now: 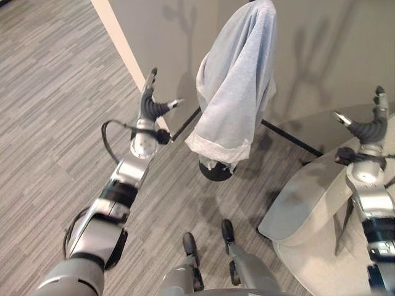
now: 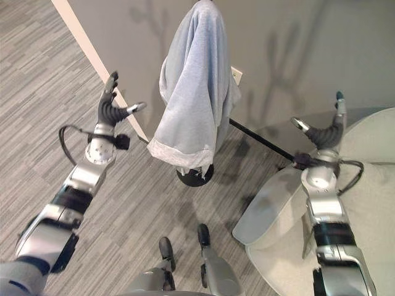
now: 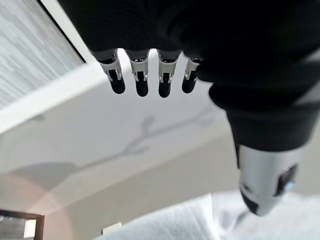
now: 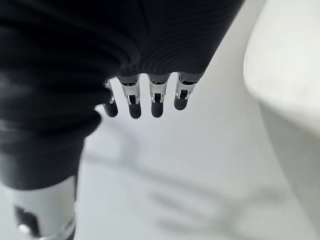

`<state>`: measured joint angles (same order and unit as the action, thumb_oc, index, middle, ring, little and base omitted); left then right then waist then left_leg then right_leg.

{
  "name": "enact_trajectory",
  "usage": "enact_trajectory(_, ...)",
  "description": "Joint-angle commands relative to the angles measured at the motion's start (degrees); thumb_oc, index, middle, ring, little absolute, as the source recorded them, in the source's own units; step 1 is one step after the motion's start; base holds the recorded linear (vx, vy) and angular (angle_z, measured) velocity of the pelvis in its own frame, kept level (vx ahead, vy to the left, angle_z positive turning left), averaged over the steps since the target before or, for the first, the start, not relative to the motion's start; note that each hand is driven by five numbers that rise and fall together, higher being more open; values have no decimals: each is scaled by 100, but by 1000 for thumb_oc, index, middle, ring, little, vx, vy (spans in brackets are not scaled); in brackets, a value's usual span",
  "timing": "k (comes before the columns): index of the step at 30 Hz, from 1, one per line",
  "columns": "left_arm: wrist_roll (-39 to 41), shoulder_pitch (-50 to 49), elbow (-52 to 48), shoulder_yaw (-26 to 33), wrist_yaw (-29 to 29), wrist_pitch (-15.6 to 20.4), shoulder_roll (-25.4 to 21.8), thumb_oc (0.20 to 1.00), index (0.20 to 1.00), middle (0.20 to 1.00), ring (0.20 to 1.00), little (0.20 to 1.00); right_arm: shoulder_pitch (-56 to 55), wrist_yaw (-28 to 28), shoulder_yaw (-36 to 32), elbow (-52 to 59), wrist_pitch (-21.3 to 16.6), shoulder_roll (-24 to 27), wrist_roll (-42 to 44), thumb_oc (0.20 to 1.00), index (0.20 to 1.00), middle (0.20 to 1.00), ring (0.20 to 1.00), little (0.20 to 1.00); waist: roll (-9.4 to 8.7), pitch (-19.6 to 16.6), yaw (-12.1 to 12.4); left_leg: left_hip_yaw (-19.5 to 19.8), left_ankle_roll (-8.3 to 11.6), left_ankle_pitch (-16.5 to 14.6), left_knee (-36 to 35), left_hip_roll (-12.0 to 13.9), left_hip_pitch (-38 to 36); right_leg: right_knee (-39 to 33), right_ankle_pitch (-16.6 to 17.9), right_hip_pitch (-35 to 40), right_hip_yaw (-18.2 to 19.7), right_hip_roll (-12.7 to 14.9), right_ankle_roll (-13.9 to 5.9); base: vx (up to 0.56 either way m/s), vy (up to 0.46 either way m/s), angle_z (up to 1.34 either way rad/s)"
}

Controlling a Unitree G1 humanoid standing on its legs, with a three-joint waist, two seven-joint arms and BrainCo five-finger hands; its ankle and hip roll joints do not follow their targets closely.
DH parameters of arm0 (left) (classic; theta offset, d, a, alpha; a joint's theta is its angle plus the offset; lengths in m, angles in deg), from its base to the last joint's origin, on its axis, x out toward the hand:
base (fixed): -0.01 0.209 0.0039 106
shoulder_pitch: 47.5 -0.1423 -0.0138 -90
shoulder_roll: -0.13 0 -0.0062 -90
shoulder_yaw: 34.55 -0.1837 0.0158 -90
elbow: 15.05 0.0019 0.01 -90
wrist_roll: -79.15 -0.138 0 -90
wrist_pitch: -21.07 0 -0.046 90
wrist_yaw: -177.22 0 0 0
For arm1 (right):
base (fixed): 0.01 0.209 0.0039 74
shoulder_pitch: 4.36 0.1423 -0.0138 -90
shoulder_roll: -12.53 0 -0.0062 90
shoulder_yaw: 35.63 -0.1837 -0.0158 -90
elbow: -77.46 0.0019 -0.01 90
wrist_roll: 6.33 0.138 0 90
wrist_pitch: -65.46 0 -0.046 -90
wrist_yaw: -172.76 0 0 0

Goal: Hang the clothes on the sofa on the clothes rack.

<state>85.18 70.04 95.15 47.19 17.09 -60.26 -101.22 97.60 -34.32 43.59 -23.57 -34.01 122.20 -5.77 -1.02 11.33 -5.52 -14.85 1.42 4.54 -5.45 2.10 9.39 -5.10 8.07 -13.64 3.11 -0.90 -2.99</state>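
Left eye view: your left hand [image 1: 149, 105] is raised at centre left of the frame, fingers straight and thumb spread, holding nothing. Just right of it, not touching, a pale blue garment [image 1: 237, 80] hangs draped over the rack, whose dark round base [image 1: 216, 170] shows beneath the hem at centre. At the right edge your right hand [image 1: 370, 126] is lifted too, fingers extended and empty, above the pale sofa [image 1: 308, 209] in the lower right. Grey wall [image 1: 321, 55] fills the top.

A pale blue garment [image 1: 237, 86] hangs draped over the clothes rack [image 1: 216, 169].
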Motion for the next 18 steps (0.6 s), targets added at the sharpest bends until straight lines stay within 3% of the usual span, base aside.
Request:
enact_trajectory(1, 206, -190, -17, 290, -187, 364, -23, 1000, 1000, 1000, 1000, 1000, -288, 216, -354, 403, -309, 119, -532, 1000, 1000, 1000, 1000, 1000, -30, -351, 21, -195, 291, -555, 45, -73, -520, 78, -712, 614, 47, 78, -665, 25, 34, -1)
enact_trajectory(2, 351, -944, -231, 672, -376, 350, 131, 1000, 1000, 1000, 1000, 1000, -720, 491, -519, 611, -350, -97, -515, 1000, 1000, 1000, 1000, 1000, -2, -346, 27, -221, 280, -576, 45, -82, -586, 106, -731, 670, 41, 97, -652, 11, 46, 2)
enact_trajectory(3, 3, -1397, -294, 858, -410, 311, 46, 1000, 1000, 1000, 1000, 1000, -1011, 939, -388, 733, -517, -324, -108, 1000, 1000, 1000, 1000, 1000, 4, -337, 46, -252, 280, -576, 45, -84, -614, 127, -729, 692, 35, 114, -650, -3, 46, -1)
enact_trajectory(5, -186, -1644, -224, 918, -443, 288, 67, 1000, 1000, 1000, 1000, 1000, -1211, 1249, -265, 757, -564, -448, 153, 1000, 1000, 1000, 1000, 1000, -9, -347, 36, -272, 283, -576, 45, -88, -629, 129, -725, 706, 38, 129, -655, -15, 20, -2)
enact_trajectory(6, -112, -2185, 225, 865, -713, 242, 336, 1000, 1000, 1000, 1000, 1000, -1600, 1875, 227, 410, -597, -853, 790, 1000, 1000, 1000, 1000, 1000, 3, -291, 45, -308, 276, -555, 45, -97, -648, 173, -715, 694, 19, 157, -659, -22, 30, 2)
enact_trajectory(11, 363, -2617, 1245, 631, -1131, 177, 847, 1000, 1000, 1000, 1000, 1000, -1688, 2108, 796, -658, -463, -1326, 1115, 1000, 1000, 1000, 1000, 1000, 55, -270, 57, -361, 246, -545, 45, -115, -663, 235, -722, 675, 18, 191, -672, -29, 41, -3)
enact_trajectory(13, 647, -2598, 2183, 447, -1304, 129, 1172, 1000, 1000, 1000, 1000, 1000, -1491, 2045, 1157, -1756, -346, -1567, 1288, 1000, 1000, 1000, 1000, 1000, 84, -299, 74, -394, 232, -503, 45, -124, -632, 276, -701, 621, 38, 194, -655, -38, 37, -10)
enact_trajectory(18, 491, -2456, 2990, 251, -1382, 97, 1284, 1000, 1000, 1000, 1000, 1000, -1287, 1965, 1430, -2966, -172, -1786, 1461, 1000, 1000, 1000, 1000, 1000, 83, -324, 97, -413, 233, -511, 45, -130, -634, 275, -696, 621, 30, 200, -655, -5, 6, -1)
